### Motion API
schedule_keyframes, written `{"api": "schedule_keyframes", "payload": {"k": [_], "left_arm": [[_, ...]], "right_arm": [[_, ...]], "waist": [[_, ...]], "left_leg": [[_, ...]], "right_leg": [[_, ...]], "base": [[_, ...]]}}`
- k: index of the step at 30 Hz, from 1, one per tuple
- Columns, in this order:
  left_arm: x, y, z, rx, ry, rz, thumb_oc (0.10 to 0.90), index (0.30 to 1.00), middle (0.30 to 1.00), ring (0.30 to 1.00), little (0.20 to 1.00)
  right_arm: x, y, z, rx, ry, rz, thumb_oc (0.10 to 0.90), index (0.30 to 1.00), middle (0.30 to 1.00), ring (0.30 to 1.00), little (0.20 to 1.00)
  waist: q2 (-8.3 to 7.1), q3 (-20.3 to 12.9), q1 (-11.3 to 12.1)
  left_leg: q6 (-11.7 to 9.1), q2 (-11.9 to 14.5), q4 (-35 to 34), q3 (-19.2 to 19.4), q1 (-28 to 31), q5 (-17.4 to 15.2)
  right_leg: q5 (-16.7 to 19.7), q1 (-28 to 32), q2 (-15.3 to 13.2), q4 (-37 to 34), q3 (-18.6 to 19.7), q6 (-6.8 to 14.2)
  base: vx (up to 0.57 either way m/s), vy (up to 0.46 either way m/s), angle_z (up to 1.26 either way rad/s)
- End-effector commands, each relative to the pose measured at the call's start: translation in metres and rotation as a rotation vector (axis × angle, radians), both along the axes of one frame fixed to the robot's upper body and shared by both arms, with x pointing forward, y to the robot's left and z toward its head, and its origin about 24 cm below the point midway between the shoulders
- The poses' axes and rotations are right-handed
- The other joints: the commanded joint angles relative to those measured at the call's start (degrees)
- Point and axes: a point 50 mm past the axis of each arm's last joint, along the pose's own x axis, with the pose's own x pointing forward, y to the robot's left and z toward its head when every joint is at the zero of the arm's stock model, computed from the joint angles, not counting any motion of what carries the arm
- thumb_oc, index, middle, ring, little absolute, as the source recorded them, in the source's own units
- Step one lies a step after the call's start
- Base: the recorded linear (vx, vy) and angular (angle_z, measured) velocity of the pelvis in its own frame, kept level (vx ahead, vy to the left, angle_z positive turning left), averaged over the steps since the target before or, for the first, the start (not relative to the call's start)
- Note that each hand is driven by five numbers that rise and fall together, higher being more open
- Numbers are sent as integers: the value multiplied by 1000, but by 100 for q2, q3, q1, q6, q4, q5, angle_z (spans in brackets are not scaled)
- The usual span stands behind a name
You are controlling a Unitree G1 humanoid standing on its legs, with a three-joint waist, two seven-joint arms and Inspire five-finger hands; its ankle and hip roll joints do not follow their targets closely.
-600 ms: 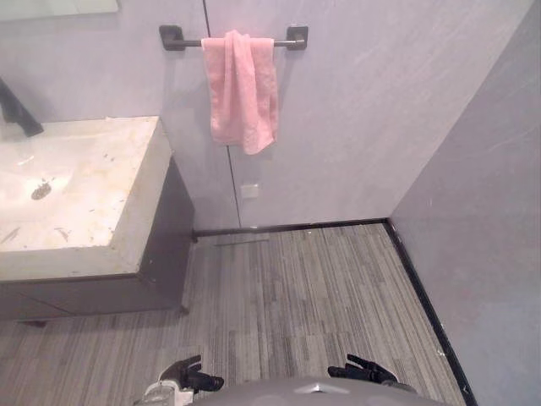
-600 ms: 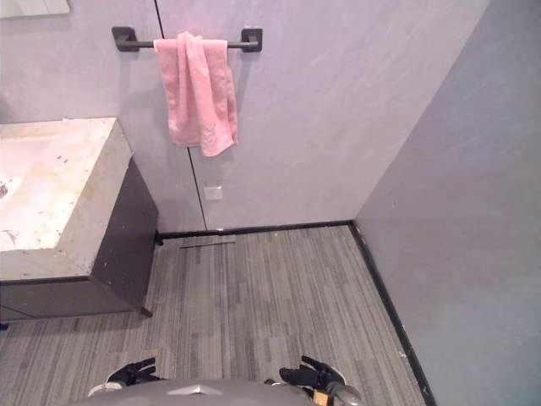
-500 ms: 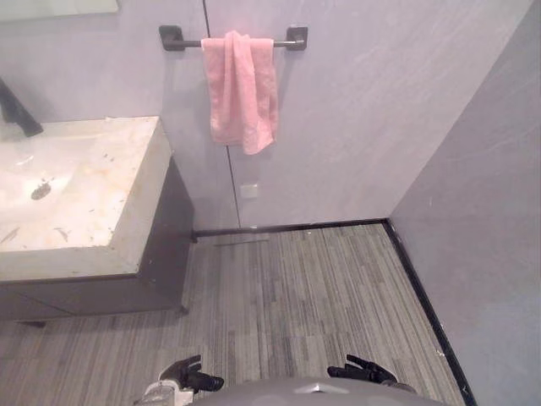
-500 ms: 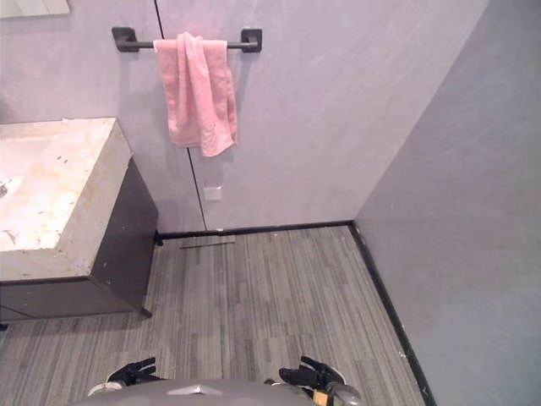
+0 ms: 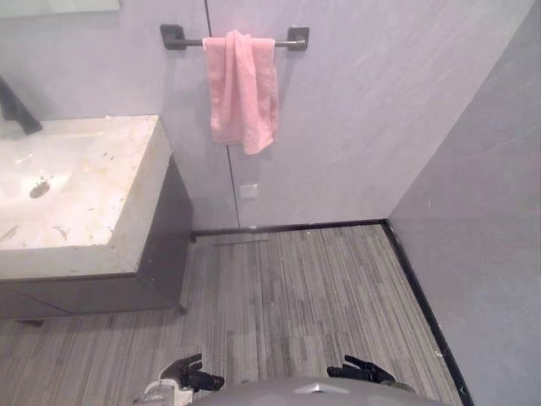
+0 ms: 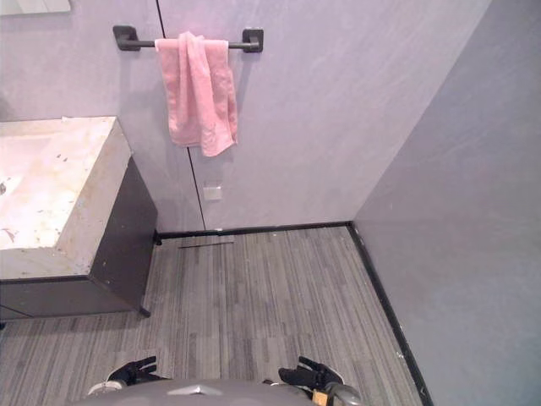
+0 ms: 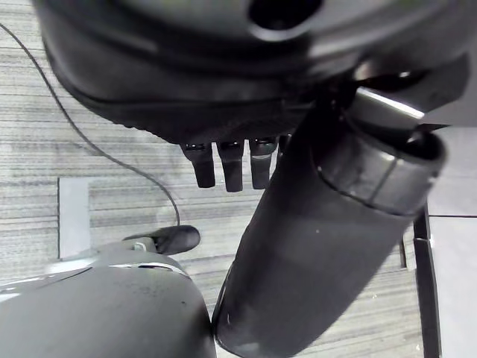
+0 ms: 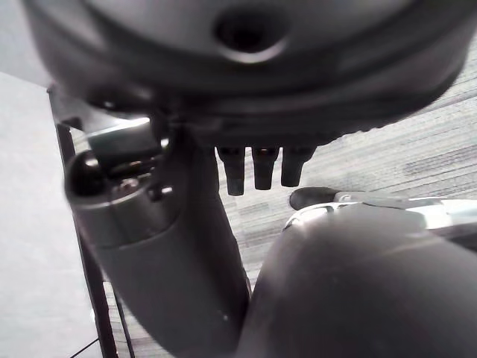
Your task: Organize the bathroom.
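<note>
Left hand (image 5: 188,373) and right hand (image 5: 362,370), partly cut off, hang with fingers relaxed, empty, well below the pink towel (image 5: 242,89).

Even, soft indoor light; faint shadow under sink cabinet (image 5: 161,254); wrist views blurred up close.

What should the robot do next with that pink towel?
Probably step toward the wall and lift one hand to the pink towel. It hangs bunched and uneven on the dark rail, and both the left hand and right hand are low, open, holding nothing, well short of it.
</note>
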Motion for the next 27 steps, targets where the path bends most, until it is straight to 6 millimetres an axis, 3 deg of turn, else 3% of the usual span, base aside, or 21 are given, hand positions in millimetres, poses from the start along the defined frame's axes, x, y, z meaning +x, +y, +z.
{"api": "schedule_keyframes", "payload": {"k": [1, 10, 18, 22, 25, 27], "left_arm": [[11, -12, -1, -1, -9, -32, 800, 900, 900, 900, 900], [11, -14, -1, 2, -29, -27, 800, 900, 900, 900, 900], [25, -13, 3, -32, -97, 30, 800, 900, 900, 900, 900], [68, -2, 22, -26, -290, 221, 800, 900, 900, 900, 900], [119, 6, 56, -9, -548, 231, 800, 900, 900, 900, 900], [144, 6, 81, 2, -695, 209, 800, 900, 900, 900, 900]], "right_arm": [[8, -8, 2, -6, -7, 7, 800, 900, 900, 900, 900], [9, -6, 2, -6, -23, 34, 800, 900, 900, 900, 900], [36, -7, 12, -8, -183, 53, 800, 900, 900, 900, 900], [79, -6, 35, -12, -415, 85, 800, 900, 900, 900, 900], [108, 0, 59, -15, -586, 160, 800, 900, 900, 900, 900], [119, 3, 71, -16, -668, 178, 800, 900, 900, 900, 900]], "waist": [[191, 64, 29], [200, 99, 45], [178, 190, 53], [26, 363, 0], [-57, 527, -29], [-79, 617, -25]], "left_leg": [[-277, 232, 64, 389, 49, -307], [-315, 265, 108, 389, 29, -278], [-364, 315, 491, 410, -122, -328], [-401, 409, 1839, 495, -711, -394], [-459, 510, 3162, 443, -1482, -85], [-433, 634, 3466, 612, -1783, 5]], "right_leg": [[-330, -17, -10, 142, -96, 520], [-347, -8, 6, 146, -115, 495], [-399, -9, 2, 225, -106, 429], [-426, -40, -68, 343, 83, 252], [-475, -96, -14, 456, 268, 86], [-517, -65, 37, 486, 292, 61]], "base": [[0, 0, 0], [6, -9, 0], [19, -50, 1], [-4, -89, 4], [-11, -114, 11], [57, -86, -11]]}}
